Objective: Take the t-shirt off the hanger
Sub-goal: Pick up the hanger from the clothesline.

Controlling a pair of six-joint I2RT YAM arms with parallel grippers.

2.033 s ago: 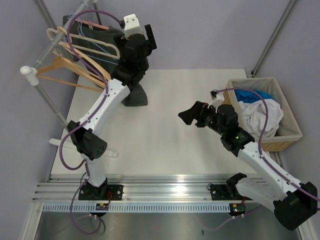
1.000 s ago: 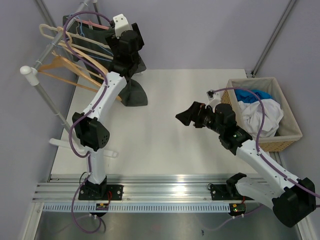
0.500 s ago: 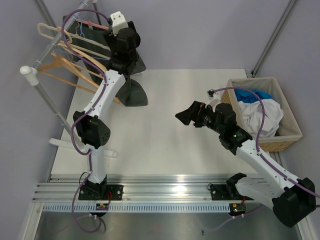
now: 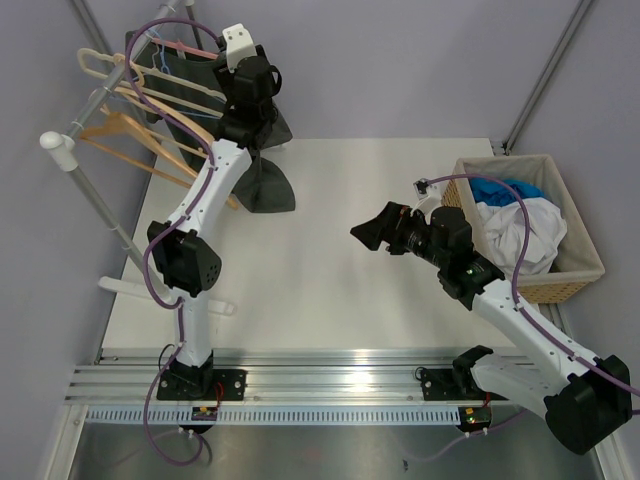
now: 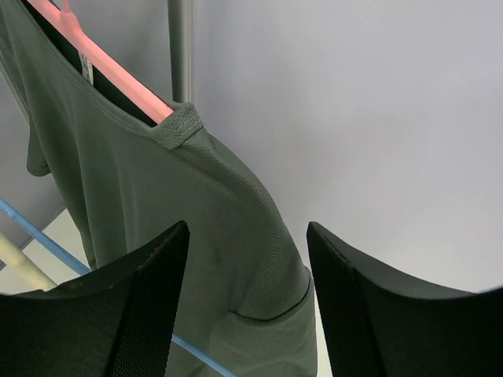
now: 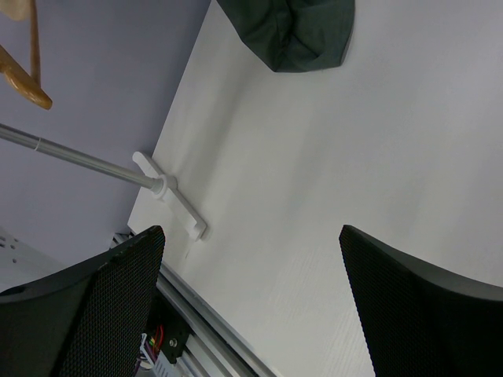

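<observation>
Two arms reach over the table (image 4: 330, 300): at its far left corner the dark green t-shirt (image 5: 196, 228) hangs on a pink hanger (image 5: 118, 75), hem touching the tabletop. The left gripper (image 5: 245, 236) stands part-open just before its shoulder. The right gripper (image 4: 372, 235) gapes wide above the table's middle.

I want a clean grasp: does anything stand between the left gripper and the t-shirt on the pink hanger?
Almost nothing. The shoulder of the t-shirt lies between the open fingers of the left gripper. Only a thin blue hanger crosses low in that gap, in front of the sleeve, and might be caught too.
</observation>
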